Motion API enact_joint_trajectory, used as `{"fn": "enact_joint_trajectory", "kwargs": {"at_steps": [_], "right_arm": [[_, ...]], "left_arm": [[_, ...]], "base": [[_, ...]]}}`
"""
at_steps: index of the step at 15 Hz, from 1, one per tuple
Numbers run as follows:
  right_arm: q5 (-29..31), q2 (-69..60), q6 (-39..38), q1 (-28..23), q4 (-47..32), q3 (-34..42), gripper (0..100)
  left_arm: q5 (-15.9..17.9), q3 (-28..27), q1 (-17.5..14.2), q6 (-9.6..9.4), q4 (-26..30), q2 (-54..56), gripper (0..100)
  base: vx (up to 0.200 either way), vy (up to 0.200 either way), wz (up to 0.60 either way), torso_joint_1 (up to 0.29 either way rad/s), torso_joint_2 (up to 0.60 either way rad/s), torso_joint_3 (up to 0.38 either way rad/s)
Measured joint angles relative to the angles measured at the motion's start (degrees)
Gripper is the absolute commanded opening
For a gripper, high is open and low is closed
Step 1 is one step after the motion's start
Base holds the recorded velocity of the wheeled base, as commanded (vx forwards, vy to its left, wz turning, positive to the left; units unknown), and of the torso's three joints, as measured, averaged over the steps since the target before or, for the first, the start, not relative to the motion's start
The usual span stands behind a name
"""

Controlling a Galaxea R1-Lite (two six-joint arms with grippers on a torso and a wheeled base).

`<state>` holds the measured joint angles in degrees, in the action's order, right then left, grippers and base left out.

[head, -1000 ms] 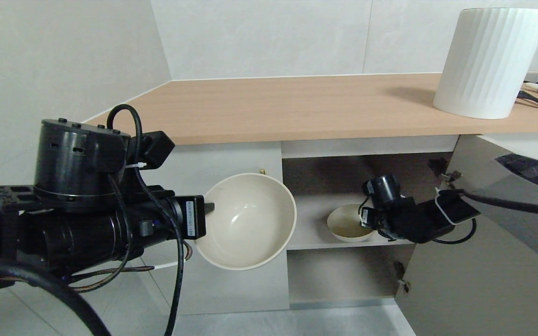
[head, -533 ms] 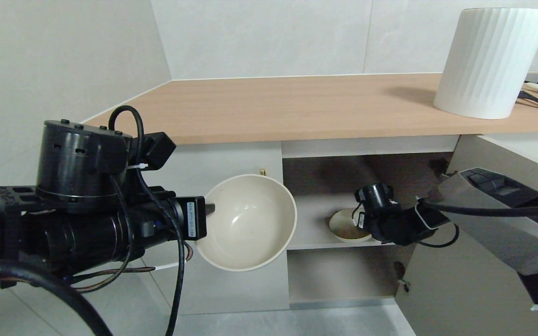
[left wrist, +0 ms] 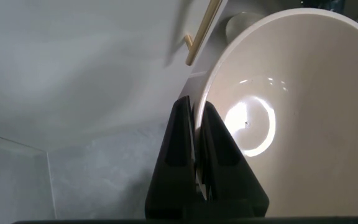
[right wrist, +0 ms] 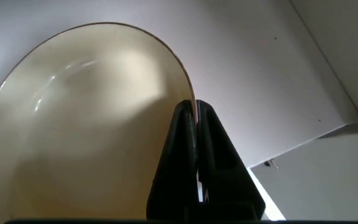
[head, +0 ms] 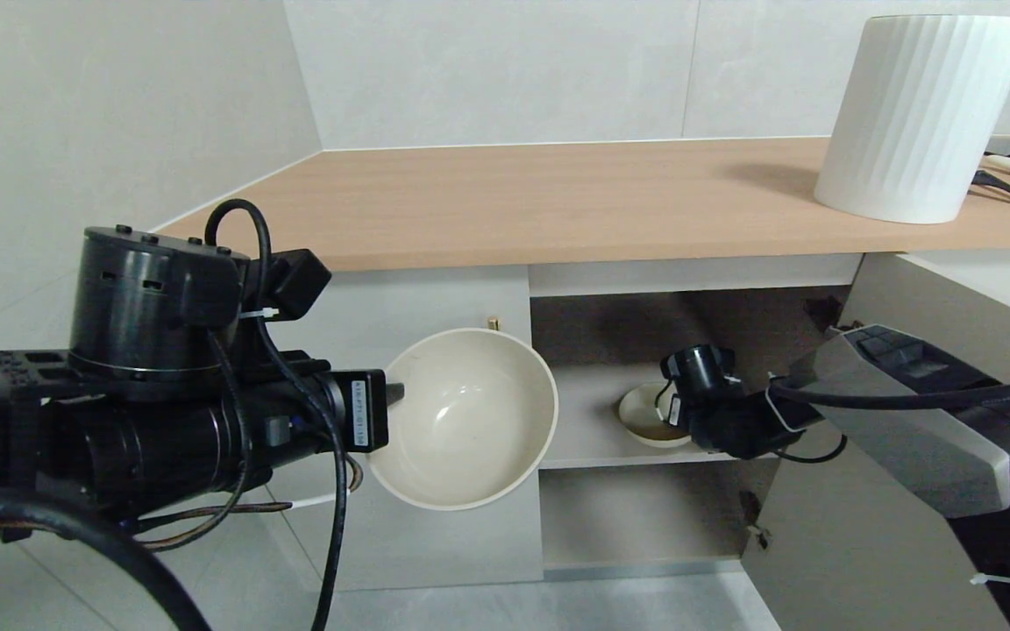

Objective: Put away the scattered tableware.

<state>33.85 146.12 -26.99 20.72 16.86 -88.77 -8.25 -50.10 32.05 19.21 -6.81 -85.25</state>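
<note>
right gripper (right wrist: 195, 107) clamped on small bowl (right wrist: 86, 124) rim, cabinet shelf (head: 586, 422) beneath. left gripper (left wrist: 195, 111) clamped on large bowl (left wrist: 291, 93) rim. we judge the thin rim grips could slip and drop the bowls.

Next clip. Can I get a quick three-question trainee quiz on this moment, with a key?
1. True or false: the left gripper is shut on the large bowl at its rim.
2. Where is the small bowl that the right gripper holds? A) on the floor B) in the open cabinet C) inside the large bowl
3. Fill in: the white bin stands on the ____.
Key: 1 true; 2 B; 3 counter.
</note>
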Motion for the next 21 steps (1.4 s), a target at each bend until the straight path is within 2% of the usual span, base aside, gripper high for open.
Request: {"fn": "enact_joint_trajectory", "kwargs": {"at_steps": [2,3,9,12,14,16,21], "right_arm": [[0.06,0.33,0.0,0.0,0.0,-0.34,0],[0.11,0.44,0.0,0.0,0.0,-0.45,100],[0.06,-1.63,-1.8,0.13,-0.24,0.6,100],[-4.38,-9.35,-2.18,1.43,-0.41,8.24,100],[-12.42,-18.16,-0.95,3.22,-0.55,16.59,100],[-19.25,-28.67,2.15,5.73,-1.05,24.25,100],[-29.56,-49.65,8.39,15.52,-9.61,34.41,100]], "left_arm": [[0.0,0.0,0.04,0.0,-0.02,-0.09,0],[-0.01,0.0,0.04,0.0,-0.02,-0.15,0],[0.0,0.0,0.04,0.0,-0.02,-0.63,0],[0.0,-0.11,0.24,-0.24,-0.05,-1.85,0],[0.02,-0.04,1.16,-1.45,-0.02,-3.23,0],[-0.04,0.07,2.29,-4.41,0.06,-5.11,0],[-0.55,0.74,5.96,-8.85,0.68,-11.03,0]], "base": [[0.0,0.0,0.0,0.0,0.0,0.0],[0.0,0.0,0.0,0.0,0.0,0.0],[0.0,0.0,0.0,0.0,0.0,0.0],[0.0,0.0,0.0,0.0,0.0,0.0],[0.0,0.0,0.0,0.0,0.0,0.0],[0.0,0.0,0.0,0.0,0.0,0.0],[0.0,0.0,0.0,0.0,0.0,0.0]]}}
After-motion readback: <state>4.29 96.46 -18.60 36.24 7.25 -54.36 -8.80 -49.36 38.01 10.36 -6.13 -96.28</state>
